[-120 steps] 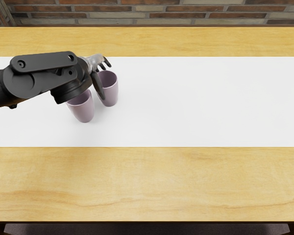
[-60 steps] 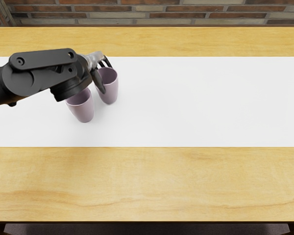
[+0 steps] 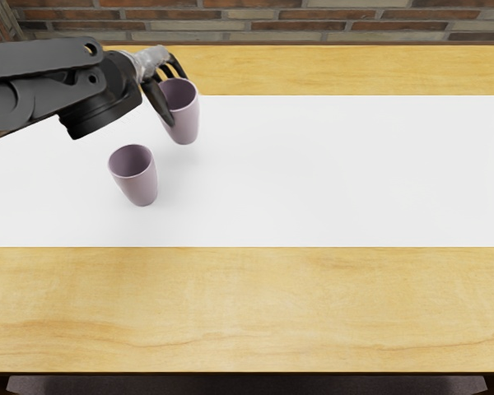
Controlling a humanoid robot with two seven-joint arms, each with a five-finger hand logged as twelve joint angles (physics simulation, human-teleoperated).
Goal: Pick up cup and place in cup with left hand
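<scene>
My left hand (image 3: 166, 92) comes in from the left edge, its dark fingers closed around the upper left side of a mauve cup (image 3: 184, 123). That cup is upright and appears raised off the table. A second mauve cup (image 3: 140, 183) stands upright on the white strip, nearer the front and a little to the left, its mouth facing up and fully visible. The two cups are apart. Part of the held cup's rim is hidden by the fingers.
A white strip (image 3: 337, 173) runs across the wooden table (image 3: 255, 304) from side to side. Behind the table rises a brick wall. The left forearm spans the upper left of the view.
The left hand has closed on the farther cup and carried it up and toward the back. The nearer cup stayed put and is now uncovered by the arm.
</scene>
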